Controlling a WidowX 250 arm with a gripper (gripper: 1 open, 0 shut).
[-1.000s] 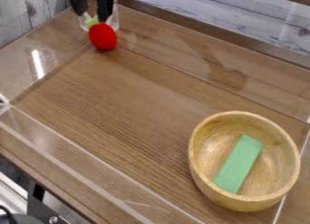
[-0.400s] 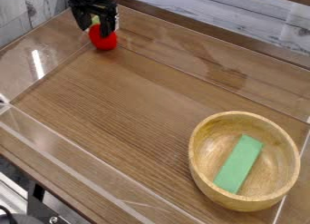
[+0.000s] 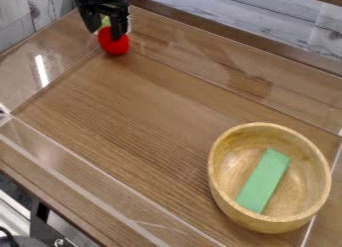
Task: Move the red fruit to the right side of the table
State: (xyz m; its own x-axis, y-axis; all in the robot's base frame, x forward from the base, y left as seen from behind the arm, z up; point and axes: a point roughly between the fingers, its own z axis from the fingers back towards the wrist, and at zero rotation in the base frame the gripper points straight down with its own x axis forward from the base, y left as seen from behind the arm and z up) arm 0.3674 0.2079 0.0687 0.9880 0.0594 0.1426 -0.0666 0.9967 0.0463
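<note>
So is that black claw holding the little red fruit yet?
Not yet: the black gripper stands open around the small red fruit's green top, jaws not closed.

Black claw (image 3: 106,24): showing dark throughout.
Red fruit (image 3: 115,43), directly beneath the claw: showing bright red with a green top.
Table (image 3: 134,121), spreading below: showing brown wood grain, clear walls.
Bowl (image 3: 225,181), well apart from the claw: showing pale wood.
Block (image 3: 265,180), inside it: showing flat green.

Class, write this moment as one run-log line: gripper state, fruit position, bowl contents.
gripper: open, straddling fruit | red fruit: far-left on table, not lifted | wooden bowl: near right, holds green block
</note>
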